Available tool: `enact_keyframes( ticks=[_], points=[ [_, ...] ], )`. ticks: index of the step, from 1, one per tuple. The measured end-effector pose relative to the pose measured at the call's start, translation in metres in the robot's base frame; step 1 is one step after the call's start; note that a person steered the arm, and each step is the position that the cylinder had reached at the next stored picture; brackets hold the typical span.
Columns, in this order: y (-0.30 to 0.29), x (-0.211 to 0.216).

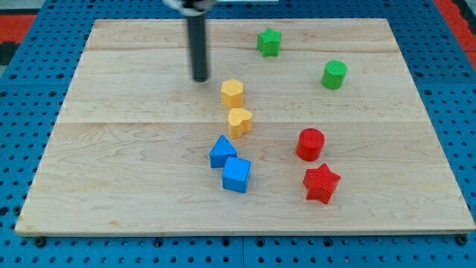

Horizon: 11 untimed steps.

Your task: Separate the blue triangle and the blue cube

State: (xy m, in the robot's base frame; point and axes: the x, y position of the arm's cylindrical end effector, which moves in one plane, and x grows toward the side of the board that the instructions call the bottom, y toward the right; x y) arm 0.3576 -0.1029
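The blue triangle [222, 151] lies near the board's middle, toward the view's bottom. The blue cube [236, 175] sits just below and right of it, touching or nearly touching it. My tip [201, 79] rests on the board well above them, toward the view's top, left of the yellow blocks and apart from every block. The rod rises straight up out of the view's top.
A yellow hexagon [232, 93] and a yellow heart [239, 121] stand between my tip and the blue pair. A red cylinder [310, 144] and red star [320, 184] lie right. A green star [268, 42] and green cylinder [334, 74] lie top right. The wooden board [111, 186] has edges all round.
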Motion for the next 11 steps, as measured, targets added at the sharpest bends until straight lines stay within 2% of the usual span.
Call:
enact_keyframes(
  ticks=[1, 2, 3, 5, 7, 9, 10, 11],
  points=[
    [-0.021, 0.066],
    [-0.009, 0.109],
    [0.009, 0.134],
    [0.062, 0.155],
    [0.068, 0.159],
    [0.089, 0.198],
    [0.083, 0.205],
    [0.007, 0.238]
  ],
)
